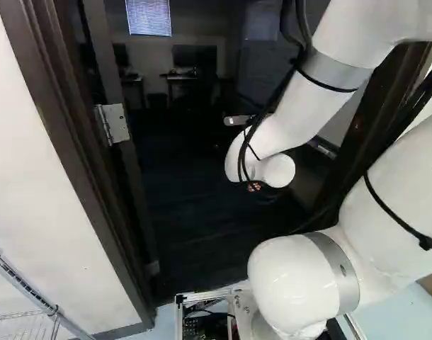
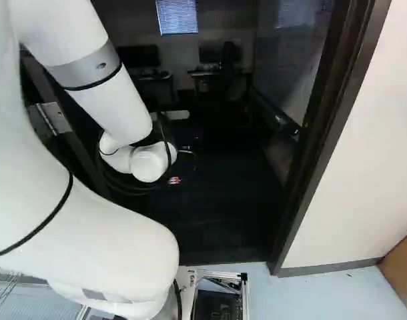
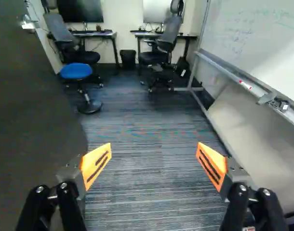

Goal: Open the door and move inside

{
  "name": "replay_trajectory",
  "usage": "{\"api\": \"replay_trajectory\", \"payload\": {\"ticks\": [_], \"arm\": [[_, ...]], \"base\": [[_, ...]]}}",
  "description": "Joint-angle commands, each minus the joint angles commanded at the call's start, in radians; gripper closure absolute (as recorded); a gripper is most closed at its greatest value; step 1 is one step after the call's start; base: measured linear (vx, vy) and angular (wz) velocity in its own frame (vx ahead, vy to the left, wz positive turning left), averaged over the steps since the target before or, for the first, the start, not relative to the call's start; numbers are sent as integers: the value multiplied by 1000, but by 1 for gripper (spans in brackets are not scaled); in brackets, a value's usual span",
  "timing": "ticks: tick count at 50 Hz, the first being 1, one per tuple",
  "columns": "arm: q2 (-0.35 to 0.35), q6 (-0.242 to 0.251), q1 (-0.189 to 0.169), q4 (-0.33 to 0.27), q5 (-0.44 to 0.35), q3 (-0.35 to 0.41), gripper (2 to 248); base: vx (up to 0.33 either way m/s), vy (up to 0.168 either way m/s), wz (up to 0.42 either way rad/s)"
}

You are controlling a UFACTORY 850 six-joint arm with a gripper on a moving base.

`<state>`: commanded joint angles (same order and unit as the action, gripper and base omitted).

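Observation:
The gripper [image 2: 174, 180] shows only as a small orange patch below the wrist joint in the right base view, inside the dark doorway. In the wrist view the gripper [image 3: 154, 163] stands open, its orange pads wide apart with carpet visible between them. The dark door [image 3: 31, 120] stands swung inward beside one finger; whether they touch I cannot tell. A metal handle [image 3: 29, 24] shows on the door farther ahead. A hinge [image 1: 115, 123] sits on the doorway's left side in the left base view, by the dark door frame [image 1: 74, 134].
Beyond the doorway lies dark carpet [image 3: 147, 125], with a blue stool [image 3: 76, 71], office chairs [image 3: 161, 43] and desks at the far wall. A whiteboard [image 3: 262, 43] on a metal stand lines the side opposite the door. The other door jamb [image 2: 323, 143] and a white wall [image 2: 363, 153] flank the base.

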<state>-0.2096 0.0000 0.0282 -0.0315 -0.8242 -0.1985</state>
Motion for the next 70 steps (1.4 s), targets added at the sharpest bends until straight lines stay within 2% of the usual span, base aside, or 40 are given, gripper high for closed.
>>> {"api": "replay_trajectory", "payload": {"ticks": [30,70], "arm": [[-62,0,-25,28,-43,100,3],[-70,0,-28,31,-48,111,3]], "base": [[0,0,0],[0,0,0]]}}
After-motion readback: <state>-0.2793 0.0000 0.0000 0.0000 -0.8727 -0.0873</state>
